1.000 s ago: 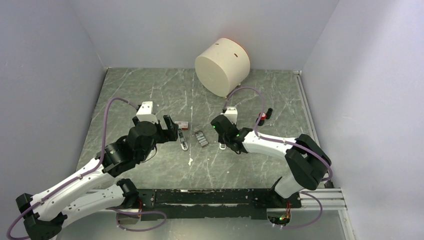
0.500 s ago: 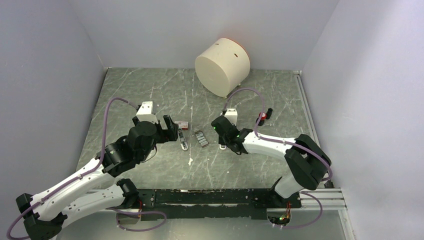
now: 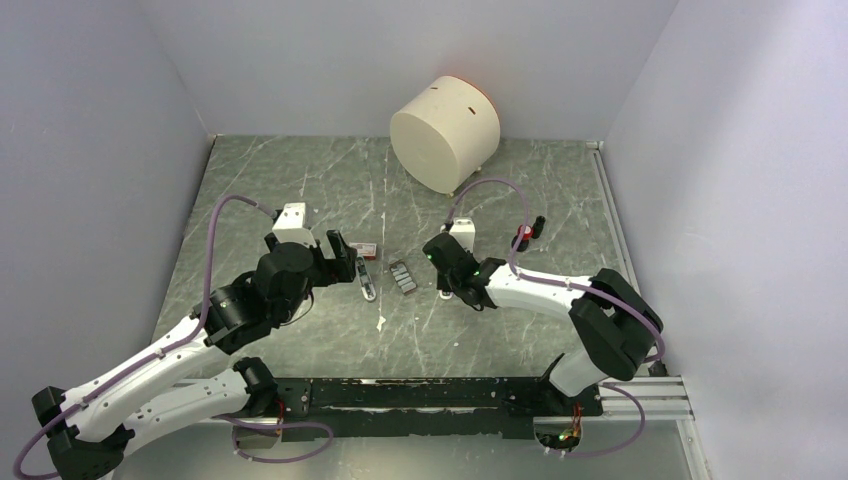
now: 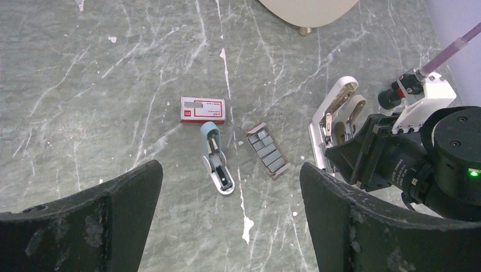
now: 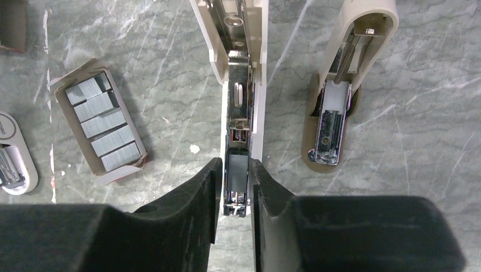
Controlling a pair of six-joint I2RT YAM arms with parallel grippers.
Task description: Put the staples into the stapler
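My right fingers are part open around the metal channel of the open white plastic stapler — my left fingers gape empty. Risk — strip skewed, jams.

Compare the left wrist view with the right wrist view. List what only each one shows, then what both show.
Left wrist only: the left gripper with its fingers wide open, the whole blue stapler, the right arm seen from outside, and the cream cylinder at the top edge.
Right wrist only: the right gripper part open around the metal channel of the white stapler, and the spring inside the beige piece beside it.
Both: the staples in their cardboard tray, the white stapler and the beige piece.
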